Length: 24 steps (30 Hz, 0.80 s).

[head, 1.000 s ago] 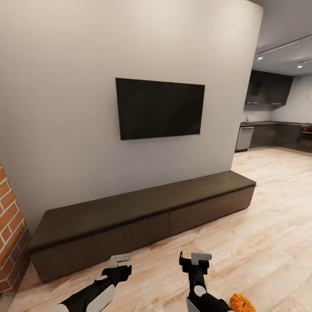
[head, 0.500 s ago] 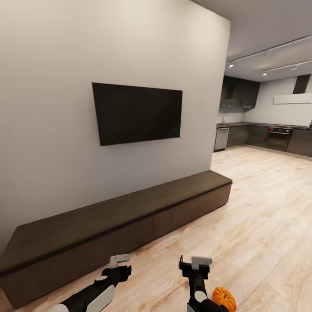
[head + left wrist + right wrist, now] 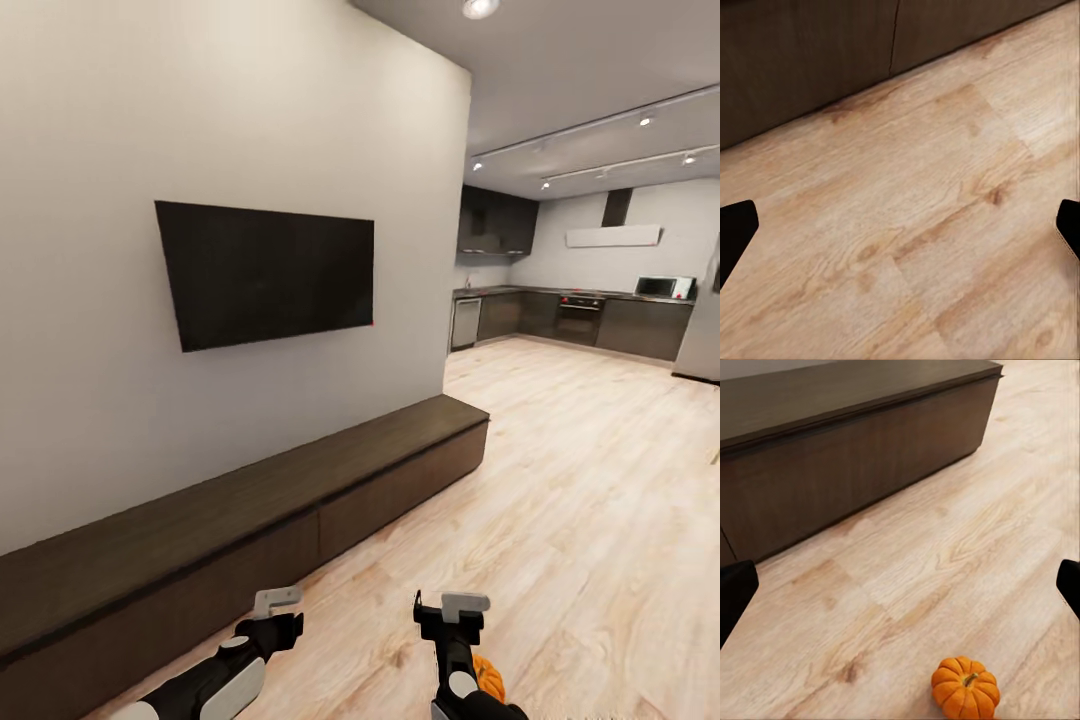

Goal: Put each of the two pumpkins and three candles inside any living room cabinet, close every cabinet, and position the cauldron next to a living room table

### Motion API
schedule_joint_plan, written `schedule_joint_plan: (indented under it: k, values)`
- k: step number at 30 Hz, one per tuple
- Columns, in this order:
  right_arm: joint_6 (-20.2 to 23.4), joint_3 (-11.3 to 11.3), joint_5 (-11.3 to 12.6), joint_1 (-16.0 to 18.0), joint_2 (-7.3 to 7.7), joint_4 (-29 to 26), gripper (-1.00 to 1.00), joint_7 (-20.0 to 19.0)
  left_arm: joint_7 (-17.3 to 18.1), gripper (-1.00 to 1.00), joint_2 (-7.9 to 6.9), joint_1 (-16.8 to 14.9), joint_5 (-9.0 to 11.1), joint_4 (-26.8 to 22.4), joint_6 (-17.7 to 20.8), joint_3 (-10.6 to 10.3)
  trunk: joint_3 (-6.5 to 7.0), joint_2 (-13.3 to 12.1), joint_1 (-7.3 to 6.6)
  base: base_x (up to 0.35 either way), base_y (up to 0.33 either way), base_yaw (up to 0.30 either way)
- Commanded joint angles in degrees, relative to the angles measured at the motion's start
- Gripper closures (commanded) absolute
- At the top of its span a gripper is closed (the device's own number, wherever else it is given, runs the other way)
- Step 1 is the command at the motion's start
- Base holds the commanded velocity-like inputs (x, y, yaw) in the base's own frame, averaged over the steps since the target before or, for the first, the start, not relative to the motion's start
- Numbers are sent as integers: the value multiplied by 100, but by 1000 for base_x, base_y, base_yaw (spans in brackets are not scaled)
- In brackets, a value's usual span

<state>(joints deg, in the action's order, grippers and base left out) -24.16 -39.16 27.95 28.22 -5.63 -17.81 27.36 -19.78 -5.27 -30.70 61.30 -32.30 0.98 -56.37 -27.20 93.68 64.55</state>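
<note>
The step in hand looks like fetching a pumpkin [image 3: 965, 688], which sits on the wooden floor [image 3: 590, 520] just below the right gripper [image 3: 449, 604]; both that and the left gripper [image 3: 277, 601] are spread wide and empty; the cabinet [image 3: 230, 530] stands closed nearby (all fronts flush); next, I judge, lower the right arm over the pumpkin.

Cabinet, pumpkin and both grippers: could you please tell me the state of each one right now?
Cabinet: every visible front shut, top bare.
Pumpkin: upright on the floor, stem up, not held, in front of the cabinet and apart from it.
Left gripper: open, holding nothing, above the floor.
Right gripper: open, holding nothing, above the floor.
TV: screen dark, mounted on the wall above the cabinet.
</note>
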Motion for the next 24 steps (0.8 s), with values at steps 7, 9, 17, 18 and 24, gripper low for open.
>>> schedule_joint_plan:
  k: [7, 9, 17, 18, 24]
  values:
    - [-27, -53, 53, 8, 0, 6, -100, 24, -59, -100, -9, -7, 23, -17, 11, -41, 151, -278, -155, 0, 0, -271]
    - [-27, -53, 53, 8, 0, 9, -100, 24, -63, -100, -9, -7, 23, -18, 10, -41, 196, -359, -199, 0, 0, -271]
    - [-27, -55, 53, 8, 0, 14, -100, 24, -77, -100, -9, -7, 23, -15, 11, -41, 377, -679, -374, 0, 0, -270]
    - [-27, -56, 53, 8, 0, 14, -100, 24, -81, -100, -9, -7, 23, -16, 10, -41, 400, -720, -396, 0, 0, -268]
    - [-27, -57, 53, 8, 0, 14, -100, 24, -86, -100, -9, -7, 23, -18, 8, -41, 537, -960, -528, 0, 0, -267]
